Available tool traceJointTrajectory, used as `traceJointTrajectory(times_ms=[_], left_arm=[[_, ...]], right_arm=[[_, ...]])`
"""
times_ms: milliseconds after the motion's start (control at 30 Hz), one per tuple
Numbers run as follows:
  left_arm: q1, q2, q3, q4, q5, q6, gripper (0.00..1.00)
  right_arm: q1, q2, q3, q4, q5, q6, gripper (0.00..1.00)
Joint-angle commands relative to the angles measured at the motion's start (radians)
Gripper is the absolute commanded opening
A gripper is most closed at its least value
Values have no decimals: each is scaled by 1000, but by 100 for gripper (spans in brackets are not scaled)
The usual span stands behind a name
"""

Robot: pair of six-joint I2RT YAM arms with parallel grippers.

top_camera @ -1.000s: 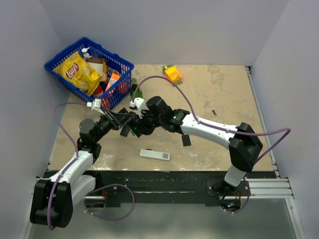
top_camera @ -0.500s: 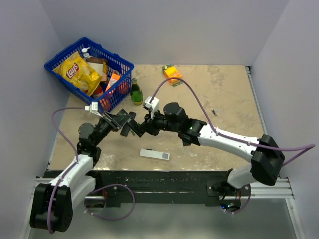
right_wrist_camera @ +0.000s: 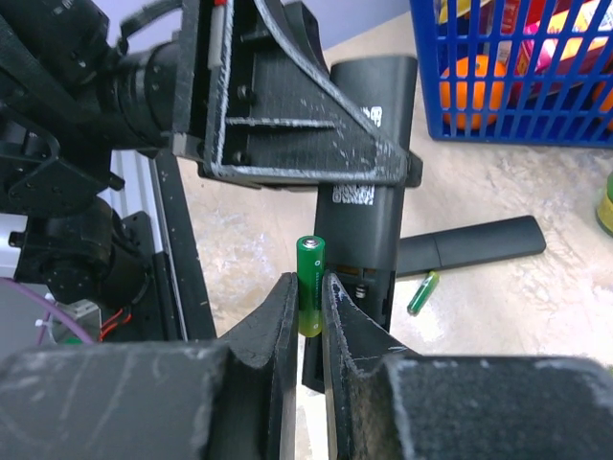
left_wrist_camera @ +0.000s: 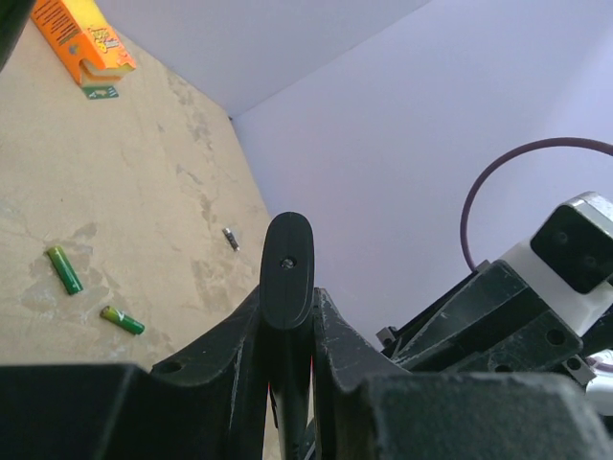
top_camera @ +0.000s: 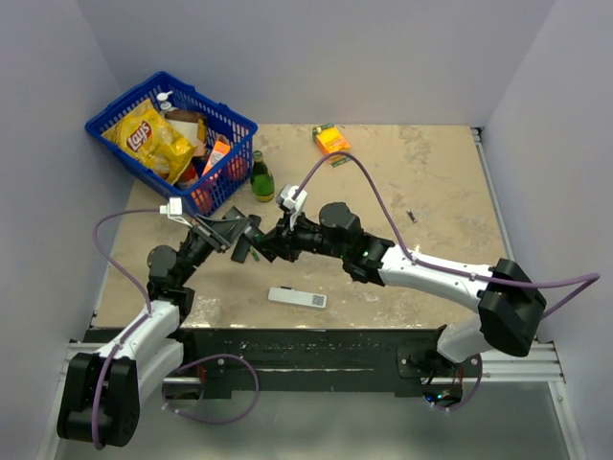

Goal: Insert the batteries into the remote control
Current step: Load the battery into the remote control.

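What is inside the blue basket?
The basket holds a yellow chip bag and an orange carton on top. Other items show only in part, and what lies under them is covered.

A blue plastic basket [top_camera: 207, 100] sits at the far left corner of the worn tan table [top_camera: 431, 172]. It holds a yellow Lay's chip bag [top_camera: 153, 136], a small orange carton [top_camera: 218, 153] and something round and orange [right_wrist_camera: 460, 91]. A green glass bottle [top_camera: 261, 179] stands upright just beside the basket. An orange box [top_camera: 331, 141] lies by the far edge, and a flat white remote [top_camera: 297, 298] lies near the front. A tiny dark bit [top_camera: 411, 217] lies well off to the right.
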Motion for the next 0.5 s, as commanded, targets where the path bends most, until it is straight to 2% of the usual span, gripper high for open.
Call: traceJointTrajectory(times_ms=[0, 167, 467], left_arm=[[0, -11, -4, 125, 20, -27, 0], [0, -9, -1, 142, 31, -34, 0], [-1, -3, -7, 191, 27, -53, 0]], right_arm=[[8, -3, -13, 51, -4, 2, 0], [8, -9, -14, 10, 36, -24, 0], [6, -8, -25, 14, 18, -19, 0]])
